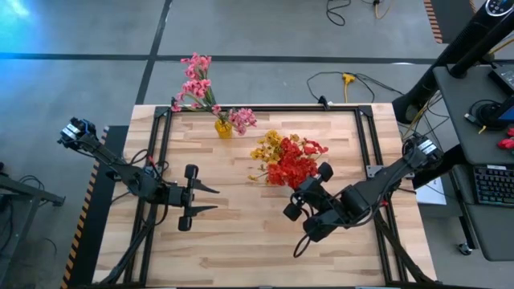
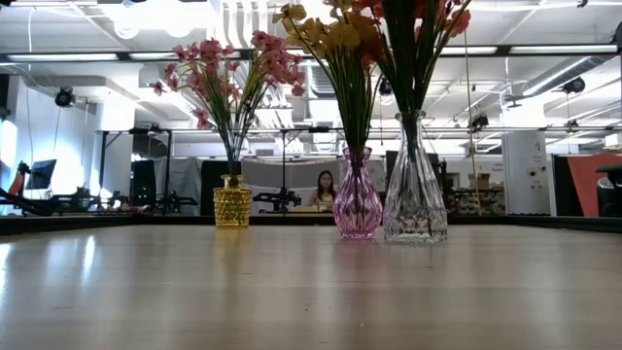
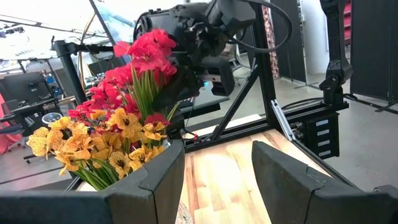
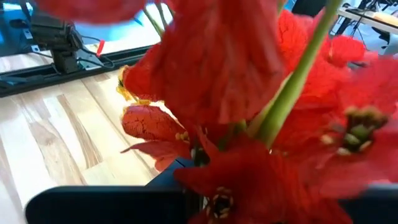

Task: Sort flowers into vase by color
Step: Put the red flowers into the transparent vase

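Three vases stand on the table, only the yellow one near the far edge. A yellow vase (image 1: 223,127) (image 2: 231,206) holds the pink flowers (image 1: 197,80) (image 2: 224,68). A purple vase (image 2: 358,209) holds the yellow flowers (image 1: 269,148) (image 3: 93,143). A clear vase (image 2: 415,199) holds the red flowers (image 1: 291,168) (image 3: 137,62) (image 4: 249,93). My left gripper (image 1: 210,200) (image 3: 217,155) is open above the table's left half, pointing toward the yellow and red bunches and apart from them. My right gripper (image 1: 307,191) sits close against the red bunch on its near right side; red blossoms fill its wrist view.
A black metal frame (image 1: 161,160) borders the wooden table (image 1: 241,265). Bare wood lies between the vases and the near edge. Cables (image 1: 345,80) run on the floor beyond the far edge. A desk with a keyboard (image 1: 490,185) stands to the right. A person (image 2: 324,187) sits far behind.
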